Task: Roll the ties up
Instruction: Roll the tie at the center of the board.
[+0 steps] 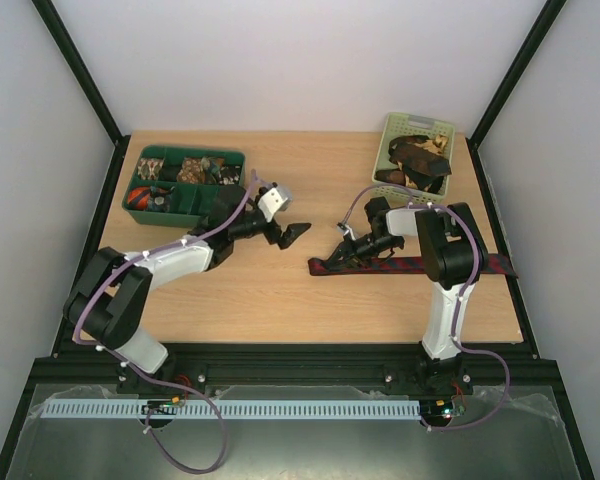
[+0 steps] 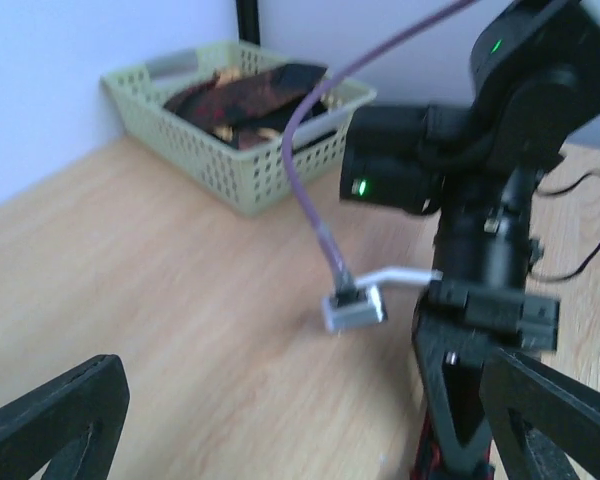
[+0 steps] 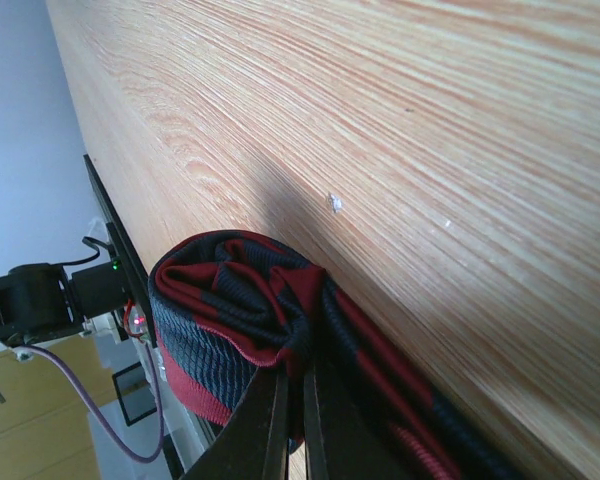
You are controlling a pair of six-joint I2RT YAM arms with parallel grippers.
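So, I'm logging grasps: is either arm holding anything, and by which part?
The right fingers pinch the striped tie at its folded-over end; the left fingers are open, holding nothing.

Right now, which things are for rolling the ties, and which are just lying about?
For the job: striped tie, pinched in the right gripper; spare ties in the pale green basket.
Just lying about: that pale green basket; dark green divided tray.

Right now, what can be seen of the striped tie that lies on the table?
The striped tie is woven fabric, dark red with navy diagonal stripes. It lies flat and stretched across the table, partly hidden by the right arm. Its left end is folded into a loose first roll, and the right arm's jaws are shut on that fold.
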